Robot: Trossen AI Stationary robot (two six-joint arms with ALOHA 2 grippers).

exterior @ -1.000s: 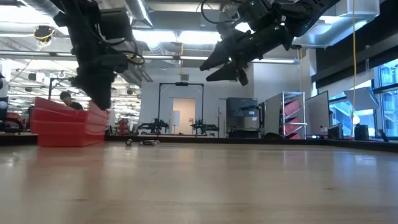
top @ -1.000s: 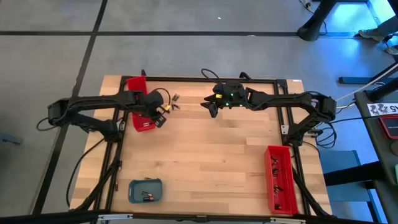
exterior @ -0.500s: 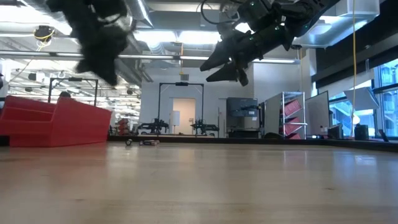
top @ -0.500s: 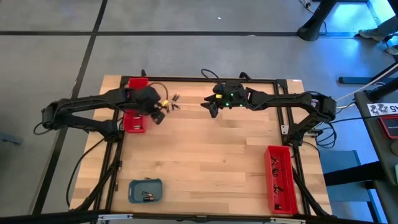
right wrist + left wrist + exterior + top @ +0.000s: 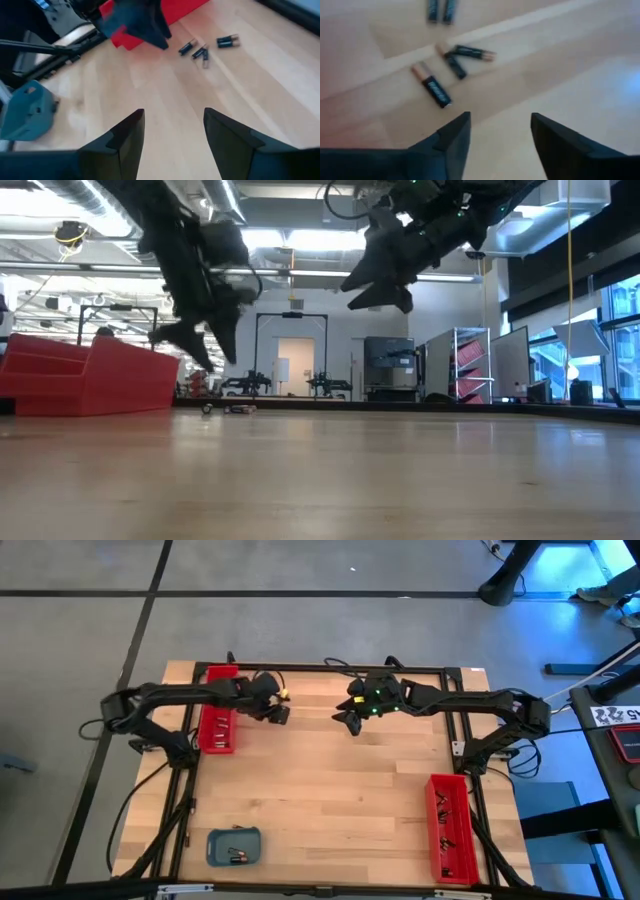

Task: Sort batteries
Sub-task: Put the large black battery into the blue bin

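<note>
Several small dark batteries [image 5: 454,64] with coppery ends lie loose on the wooden table near its far edge; the right wrist view also shows these batteries [image 5: 202,52]. My left gripper [image 5: 278,712] hangs open just above the table beside them, fingers slanting down, nothing between them. My right gripper [image 5: 346,721] hangs open and empty, higher up, to the right of the batteries. In the low view the left gripper [image 5: 190,350] and right gripper [image 5: 372,292] are both clear of the table top.
A long red tray [image 5: 218,712] lies along the far left side, just left of my left gripper. A second red tray [image 5: 450,828] lies near the right edge. A small blue-grey tray [image 5: 234,846] sits at the near left. Bare wood fills the middle.
My left gripper has left the far-left red tray and swung toward the table's right, to the loose batteries, rolling as it went. Its fingers have opened. The red tray has shifted a little and now lies straight along the left side.
</note>
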